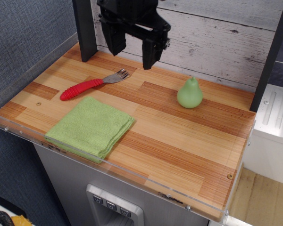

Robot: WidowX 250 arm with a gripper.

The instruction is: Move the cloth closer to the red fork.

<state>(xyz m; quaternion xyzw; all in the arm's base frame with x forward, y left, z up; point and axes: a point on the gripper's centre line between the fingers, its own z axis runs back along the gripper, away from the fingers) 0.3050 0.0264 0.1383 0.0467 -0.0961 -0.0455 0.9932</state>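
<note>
The light green folded cloth (90,126) lies flat at the front left of the wooden table, its far edge just in front of the red fork (87,85). The fork lies on the table with its red ribbed handle to the left and its silver prongs to the right. My black gripper (132,51) hangs open and empty high above the back of the table, to the right of and behind the fork's prongs, well clear of the cloth.
A small glossy green pear (189,93) stands at the back right. A clear plastic lip (108,165) runs along the table's front edge. A dark post (84,28) stands at the back left, a plank wall behind.
</note>
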